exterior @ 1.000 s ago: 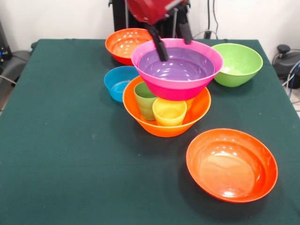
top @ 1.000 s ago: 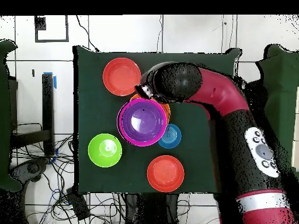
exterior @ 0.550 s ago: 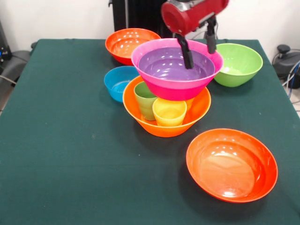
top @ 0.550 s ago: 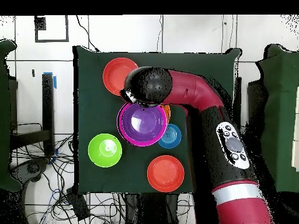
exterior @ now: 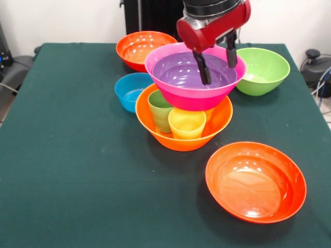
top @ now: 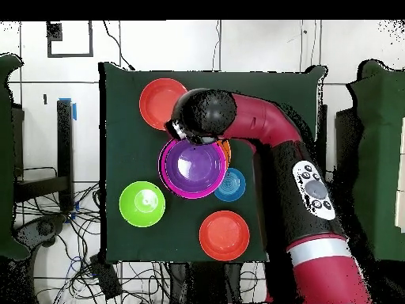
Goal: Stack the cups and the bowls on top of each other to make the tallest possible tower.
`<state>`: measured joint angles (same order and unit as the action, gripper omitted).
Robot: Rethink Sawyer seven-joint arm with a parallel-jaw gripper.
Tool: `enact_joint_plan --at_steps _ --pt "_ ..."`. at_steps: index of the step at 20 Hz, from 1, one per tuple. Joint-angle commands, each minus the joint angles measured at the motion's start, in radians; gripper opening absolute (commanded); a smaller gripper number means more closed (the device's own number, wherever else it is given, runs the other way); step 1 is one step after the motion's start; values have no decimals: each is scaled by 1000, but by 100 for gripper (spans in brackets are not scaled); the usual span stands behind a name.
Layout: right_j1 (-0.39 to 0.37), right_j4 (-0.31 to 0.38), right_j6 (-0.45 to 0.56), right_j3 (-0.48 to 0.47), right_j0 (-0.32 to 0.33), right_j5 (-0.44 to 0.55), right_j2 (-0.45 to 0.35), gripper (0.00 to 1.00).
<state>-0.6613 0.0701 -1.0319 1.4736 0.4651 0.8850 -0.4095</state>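
Blue bowl (exterior: 132,90): I see the small one on the green counter (exterior: 77,170), just left of the tower and touching or nearly touching its base.
Far red-orange bowl (exterior: 140,49): upright near the counter's back edge, behind the blue one.
Tower (exterior: 187,103): the light orange bowl (exterior: 181,139) is the base, mid-counter. The green cup (exterior: 160,111) and yellow cup (exterior: 186,123) stand upright inside it, side by side; a sliver of an orange cup (exterior: 209,114) shows behind the yellow one. The pink bowl (exterior: 194,95) sits on top of the cups, with the purple bowl (exterior: 194,72) nested in it.
Hand (exterior: 217,58): my two dark fingers are spread fairly wide and hold nothing. The left one is above the tower's near edge; the right one hangs by the pink rim. I cannot tell whether either touches. From overhead, the arm covers the hand.
Near red-orange bowl (exterior: 255,181): alone at front right, well apart from the tower.
Lime green bowl (exterior: 261,71): back right, just beside the pink rim.
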Motion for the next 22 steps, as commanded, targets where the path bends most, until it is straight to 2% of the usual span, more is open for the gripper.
enact_joint_plan --at_steps 1,6,11,18,22 --pt "58 -4 -142 -83 8 145 35 100" --pt "41 -9 -158 -95 6 174 43 100" --pt "69 4 -141 -113 8 127 43 100" --pt "124 23 -115 -182 -11 127 38 100" --pt "132 30 -113 -214 -27 165 41 100"
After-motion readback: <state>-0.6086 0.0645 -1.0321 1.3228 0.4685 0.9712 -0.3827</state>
